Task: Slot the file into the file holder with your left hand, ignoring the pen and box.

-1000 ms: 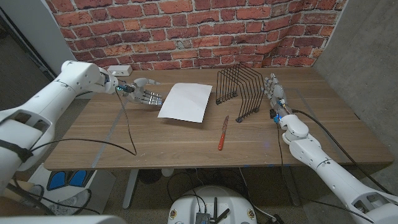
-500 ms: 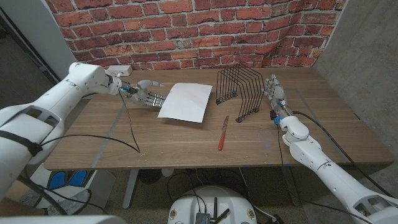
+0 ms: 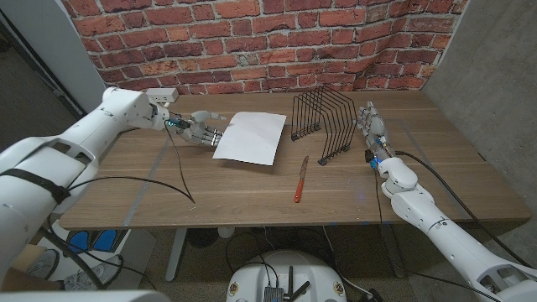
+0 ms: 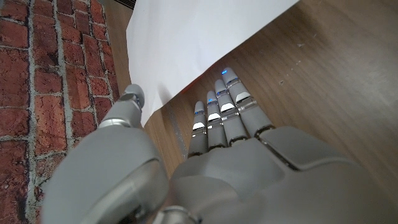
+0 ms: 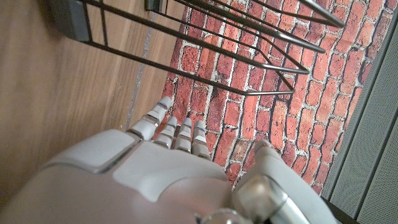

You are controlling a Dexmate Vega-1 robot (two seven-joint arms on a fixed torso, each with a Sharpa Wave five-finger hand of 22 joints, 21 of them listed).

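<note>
Head view: left robot hand (image 3: 201, 127) had crept from beside file (image 3: 249, 137) to its near edge, fingers spread, gripping nothing yet. File lay flat on worktop (image 3: 210, 189), left of file holder (image 3: 322, 124). Grasp looked next. Right robot hand (image 3: 369, 122) idle, open, beside holder.
</note>
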